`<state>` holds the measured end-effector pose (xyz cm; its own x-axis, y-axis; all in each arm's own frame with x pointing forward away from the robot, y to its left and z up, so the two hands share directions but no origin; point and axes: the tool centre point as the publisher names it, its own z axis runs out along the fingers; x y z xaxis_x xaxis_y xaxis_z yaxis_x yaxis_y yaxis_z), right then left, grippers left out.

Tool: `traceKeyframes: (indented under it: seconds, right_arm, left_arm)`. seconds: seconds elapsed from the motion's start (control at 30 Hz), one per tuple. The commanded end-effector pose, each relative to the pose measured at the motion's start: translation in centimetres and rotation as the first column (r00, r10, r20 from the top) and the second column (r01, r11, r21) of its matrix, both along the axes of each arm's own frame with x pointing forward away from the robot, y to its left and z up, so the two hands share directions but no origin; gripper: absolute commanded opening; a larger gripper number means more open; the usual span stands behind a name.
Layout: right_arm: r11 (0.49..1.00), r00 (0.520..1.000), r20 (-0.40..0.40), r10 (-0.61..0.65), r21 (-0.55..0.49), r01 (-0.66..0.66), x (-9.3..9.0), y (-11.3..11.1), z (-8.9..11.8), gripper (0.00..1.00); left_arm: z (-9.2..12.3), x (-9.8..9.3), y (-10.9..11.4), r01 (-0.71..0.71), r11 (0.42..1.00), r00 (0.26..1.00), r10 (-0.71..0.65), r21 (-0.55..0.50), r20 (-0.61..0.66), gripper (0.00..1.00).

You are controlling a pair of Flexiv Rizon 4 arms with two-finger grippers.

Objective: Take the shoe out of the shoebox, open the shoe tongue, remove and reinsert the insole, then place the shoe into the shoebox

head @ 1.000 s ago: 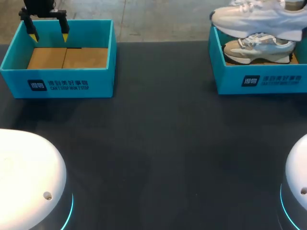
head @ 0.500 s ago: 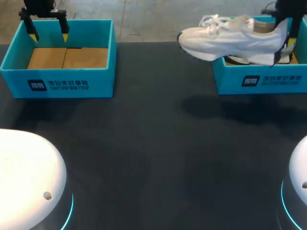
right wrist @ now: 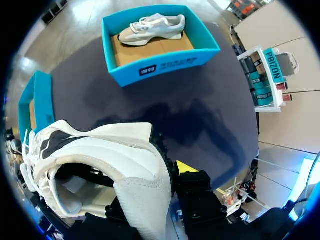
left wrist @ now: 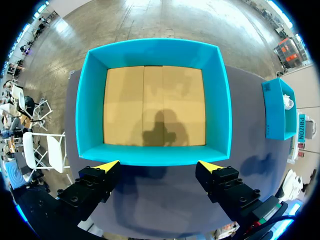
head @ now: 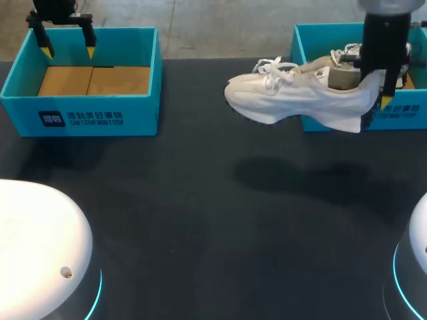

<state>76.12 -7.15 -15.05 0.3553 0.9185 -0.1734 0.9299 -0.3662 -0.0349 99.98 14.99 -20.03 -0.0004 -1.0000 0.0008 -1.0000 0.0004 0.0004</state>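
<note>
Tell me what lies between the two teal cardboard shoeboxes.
In the head view, only bare dark tabletop, nothing resting on it. The white lace-up sneaker held by the right pincer hangs above that stretch, near the right-hand teal shoebox.

White shoe (head: 300, 100), laces up, toe pointing left, raised in the air just before the teal right shoebox (head: 400, 115), which holds a beige-and-white second shoe (right wrist: 150, 27); teal left shoebox (head: 87, 119) well apart

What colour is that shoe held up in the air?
The shoe is white; head view shows it best.
</note>
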Motion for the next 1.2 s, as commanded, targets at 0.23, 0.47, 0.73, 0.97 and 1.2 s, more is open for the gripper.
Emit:
traceKeyframes:
  seconds: [0.23, 0.47, 0.73, 0.97, 1.2]
  right_arm:
    - [0.999, 0.992, 0.125, 0.025, -0.041, -0.02, -0.7, -0.1, 0.2, 0.0]
    - [0.999, 0.993, 0.112, 0.031, -0.047, -0.026, -0.7, 0.1, -0.3, 0.0]
    - [0.995, 0.992, 0.076, 0.098, -0.042, -0.095, -3.6, 2.4, -4.2, 0.0]
    - [0.99, 0.983, 0.124, 0.138, -0.033, -0.135, -6.5, 4.5, -7.3, 0.0]
    - [0.984, 0.978, 0.111, 0.179, -0.007, -0.179, -7.6, 5.6, -11.3, 0.0]
  left_arm:
    - [0.0, 0.0, 0.0, 0.0, 1.0, 1.0, 0.0, 0.0, 0.0, 1.0]
    - [0.0, 0.0, 0.0, 0.0, 1.0, 1.0, 0.0, 0.0, 0.0, 1.0]
    - [0.0, 0.0, 0.0, 0.0, 1.0, 1.0, 0.0, 0.0, 0.0, 1.0]
    - [0.0, 0.0, 0.0, 0.0, 1.0, 1.0, 0.0, 0.0, 0.0, 1.0]
    - [0.0, 0.0, 0.0, 0.0, 1.0, 1.0, 0.0, 0.0, 0.0, 1.0]
